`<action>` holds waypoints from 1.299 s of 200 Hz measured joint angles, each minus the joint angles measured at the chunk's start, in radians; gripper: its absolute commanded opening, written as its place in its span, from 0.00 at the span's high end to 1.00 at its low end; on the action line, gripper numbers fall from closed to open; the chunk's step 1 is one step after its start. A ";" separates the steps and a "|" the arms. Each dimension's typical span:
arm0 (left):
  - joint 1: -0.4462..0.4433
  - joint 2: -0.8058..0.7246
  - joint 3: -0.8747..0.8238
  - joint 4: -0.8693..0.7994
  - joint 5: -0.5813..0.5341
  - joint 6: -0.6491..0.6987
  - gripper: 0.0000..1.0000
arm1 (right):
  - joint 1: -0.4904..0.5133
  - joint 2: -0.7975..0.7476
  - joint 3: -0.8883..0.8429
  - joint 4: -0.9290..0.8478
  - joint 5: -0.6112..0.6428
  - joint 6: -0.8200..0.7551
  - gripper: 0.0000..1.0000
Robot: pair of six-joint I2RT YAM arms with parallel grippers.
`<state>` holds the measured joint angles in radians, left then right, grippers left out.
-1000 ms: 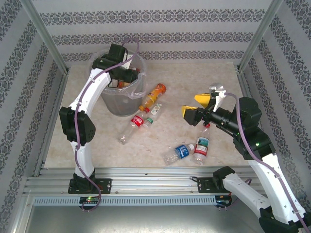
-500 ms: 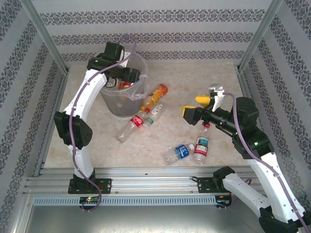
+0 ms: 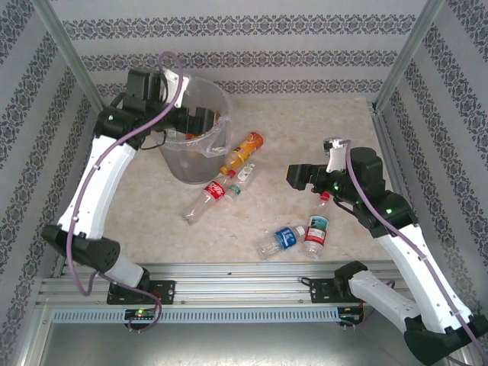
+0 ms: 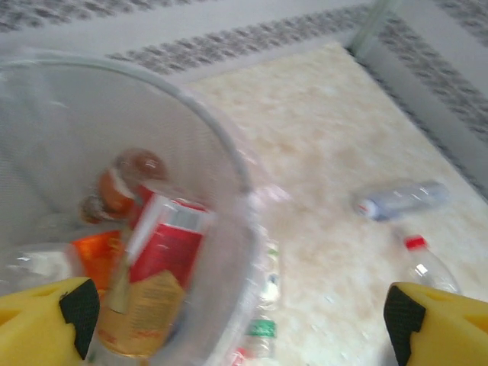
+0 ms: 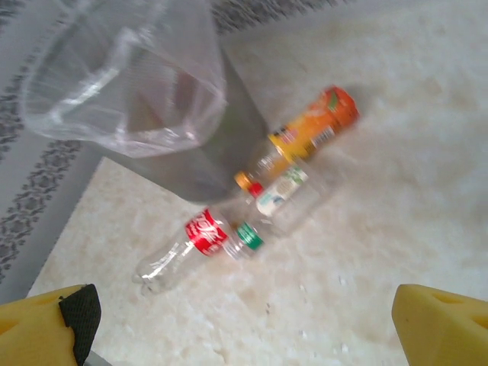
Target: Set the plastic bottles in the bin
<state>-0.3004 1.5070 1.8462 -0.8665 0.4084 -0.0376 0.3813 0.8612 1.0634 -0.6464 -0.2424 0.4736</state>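
Your biggest exposure is the bin (image 3: 187,164), which stands at the far left of the worktop (image 3: 305,130) with several plastic bottles (image 4: 164,252) already lying inside it. The left gripper (image 3: 202,122) hangs right at its mouth, spread wide and carrying nothing. If you pull that arm away low or sideways, a pad could catch the rim or the loose clear bag (image 5: 130,84) and drag or tip the whole bin. That would probably spill what is in it. The right gripper (image 3: 300,177) is also spread wide and empty, above the open worktop right of the bin. Beware of sending both arms to the same cluster, since they could meet there. Three bottles lie bunched just beside the bin wall: the orange-labelled bottle (image 3: 242,150), the green-capped bottle (image 3: 240,177) and the red-labelled bottle (image 3: 207,200). They look to be touching or nearly so, so wide jaws coming down on one will likely shove its neighbour or strike the bin. Nearer you, the blue-labelled bottle (image 3: 280,239) and the red-capped bottle (image 3: 316,227) lie close together. Every bottle is round and light-looking, so an off-centre pinch may squirt it away, rolling across the worktop.
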 measured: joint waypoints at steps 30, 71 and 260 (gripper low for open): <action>-0.109 -0.081 -0.154 0.068 0.097 0.009 0.00 | 0.000 0.037 0.014 -0.107 0.084 0.105 0.04; -0.257 -0.092 -0.295 0.178 0.182 0.008 0.00 | 0.000 0.110 0.020 -0.243 0.167 0.210 0.07; -0.388 -0.109 -0.398 0.232 0.223 0.084 0.00 | 0.173 0.196 -0.329 -0.179 0.116 0.677 0.30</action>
<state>-0.6880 1.3979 1.4483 -0.6350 0.6312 0.0460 0.5545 1.0573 0.7341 -0.8249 -0.1268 1.1503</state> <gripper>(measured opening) 0.998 0.705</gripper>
